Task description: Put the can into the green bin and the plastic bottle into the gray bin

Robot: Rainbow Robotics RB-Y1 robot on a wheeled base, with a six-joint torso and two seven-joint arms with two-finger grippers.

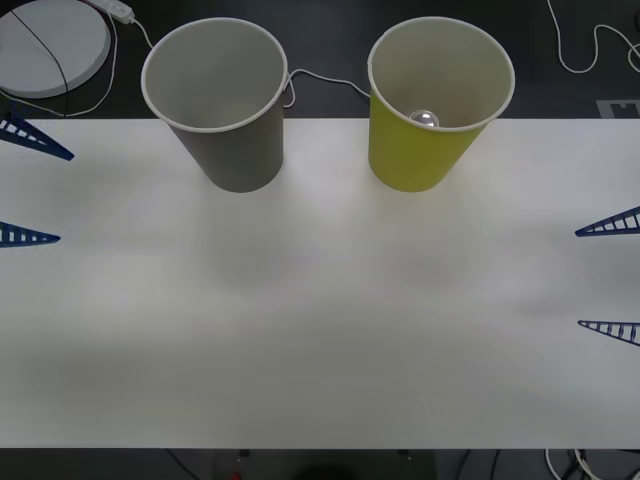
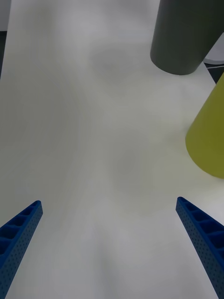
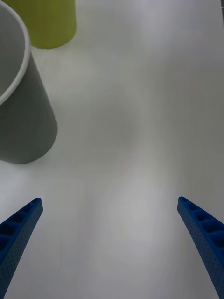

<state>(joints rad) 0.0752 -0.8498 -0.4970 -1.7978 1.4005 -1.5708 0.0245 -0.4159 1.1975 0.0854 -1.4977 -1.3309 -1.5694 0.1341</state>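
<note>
Both grippers hold nothing, and their blue fingers are spread wide apart. The left gripper (image 1: 25, 185) is moving at the left edge of the table (image 1: 320, 330). The right gripper (image 1: 610, 275) waits at the right edge. Each one is pulled back from the bins, so the middle of the table is left free.

Inside the green bin (image 1: 410, 160) a small shiny round thing (image 1: 424, 119) peeks up near the bottom. It looks like the top of the can, but only a little of it shows, so I cannot be sure. If it is the can, that half of the job looks done.

The green bin stands upright near the far edge of the table, a bit right of the middle. The gray bin (image 1: 235, 150) stands upright near the same far edge, a bit left of the middle. The two bins are near each other but do not touch. Their open tops face up, so things can be dropped straight in.

The gray bin looks bare inside as far as can be seen. I cannot tell where the plastic bottle is.

The left wrist view looks past the gray bin (image 3: 23, 117) toward the green one (image 3: 46, 23). The right wrist view looks past the green bin (image 2: 210, 140) toward the gray one (image 2: 184, 37).

Behind the table a white round disc (image 1: 50, 45) and a thin white cable (image 1: 325, 82) lie on a dark surface.
</note>
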